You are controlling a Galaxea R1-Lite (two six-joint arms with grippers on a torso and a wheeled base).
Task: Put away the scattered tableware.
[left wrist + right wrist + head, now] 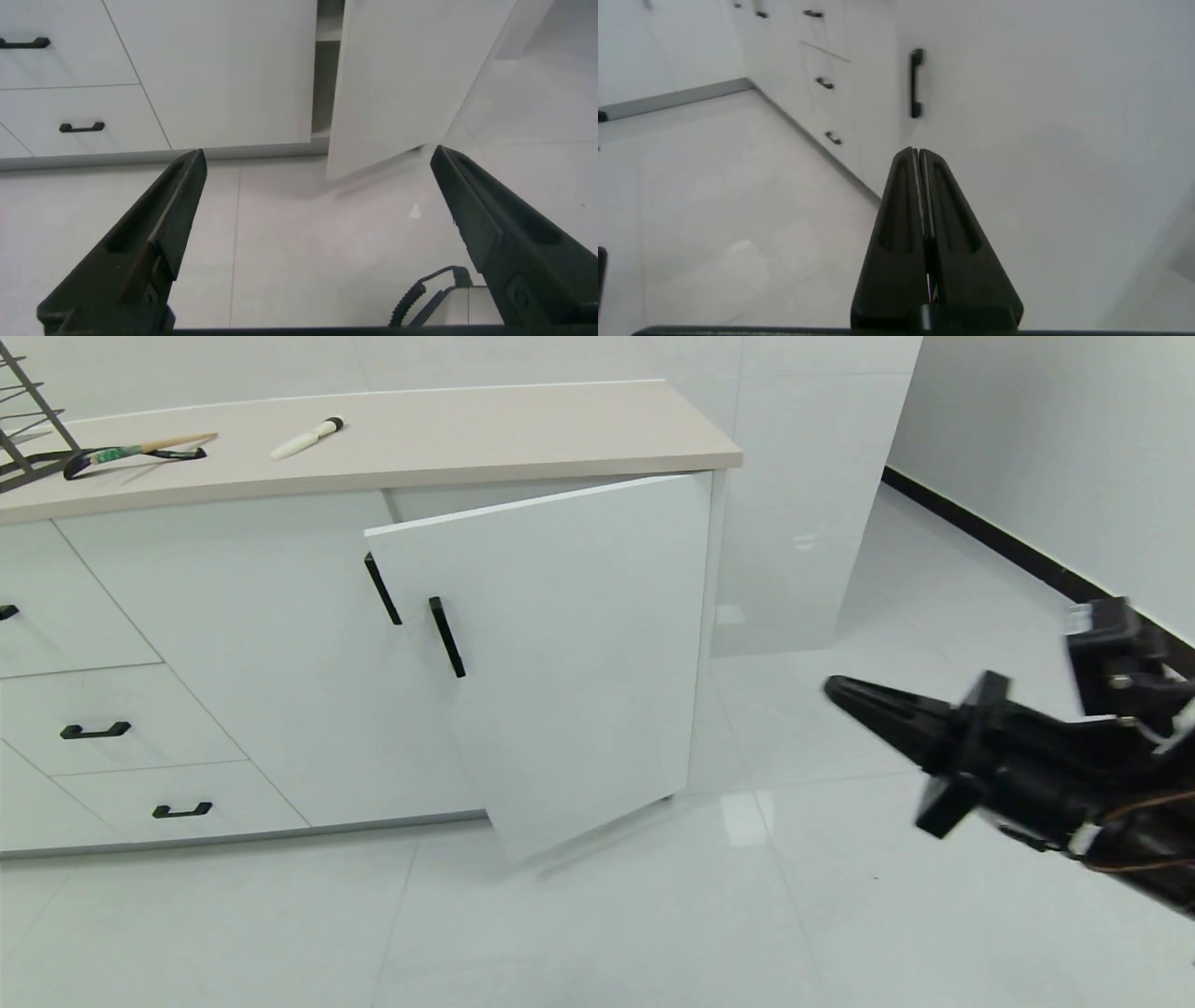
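Observation:
On the beige countertop point(485, 429) lie a white-handled knife point(306, 438) and a wooden-handled utensil point(140, 450) with a black and green end. Below it, a white cabinet door point(560, 644) with a black handle point(446, 637) stands partly open. My right gripper point(836, 689) hangs above the floor to the right of that door, its fingers point(920, 182) pressed shut with nothing between them, pointing toward the door. My left gripper point(318, 168) is open and empty, low over the floor, facing the cabinet's open door point(402, 75).
A black wire rack point(23, 420) stands at the counter's left end. Drawers with black handles point(95, 731) fill the cabinet's left side. White tiled floor point(597, 915) spreads in front. A wall with a dark baseboard point(990, 537) runs along the right.

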